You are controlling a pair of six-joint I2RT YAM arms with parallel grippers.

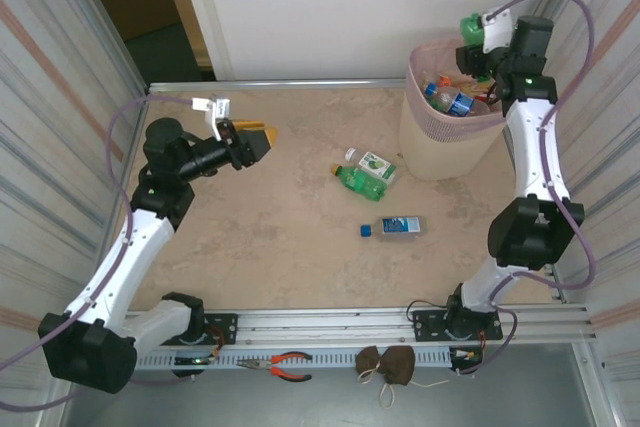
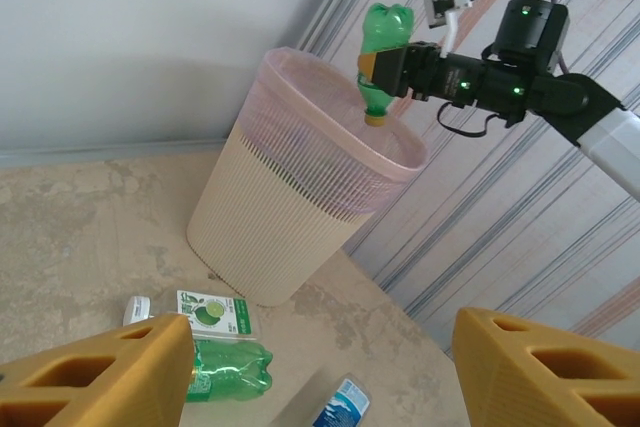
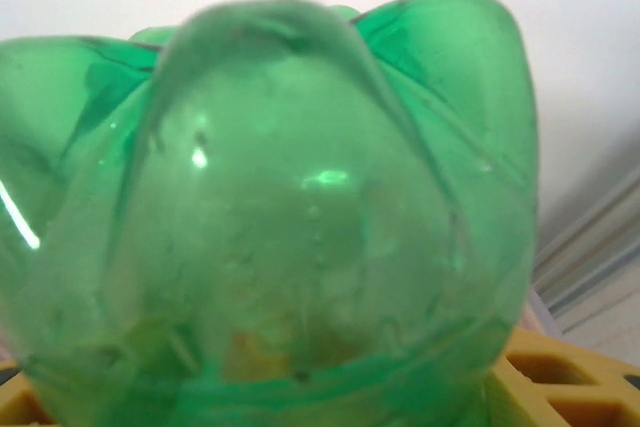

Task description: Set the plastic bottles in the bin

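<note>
Seen from above, the right claw [image 1: 480, 50] is gripping a green bottle [image 1: 471, 29] and holding it over the bin [image 1: 432, 147], which is standing at the far right corner of the surface [image 1: 270, 247]. Other bottles [image 1: 450, 99] are lying inside the bin. The left claw [image 1: 262, 139] is hanging wide and empty toward the far left corner. Three loose bottles [image 1: 360, 182] are lying around the middle of the surface, nearer the right edge.

From the left wrist, the green bottle is hanging cap-down, apparently close above the bin's far rim. The left claw's fingers [image 2: 110, 377] are standing well apart with nothing between them.

From the right wrist, the bottle's lobed base is crowding the lens, with yellow pads [image 3: 560, 372] showing at the lower corners.

The step in hand looks like the drop. To do it well, the right claw should be centring the bottle over the open mouth, not the rim, before spreading, so the bottle is not glancing off the edge.
</note>
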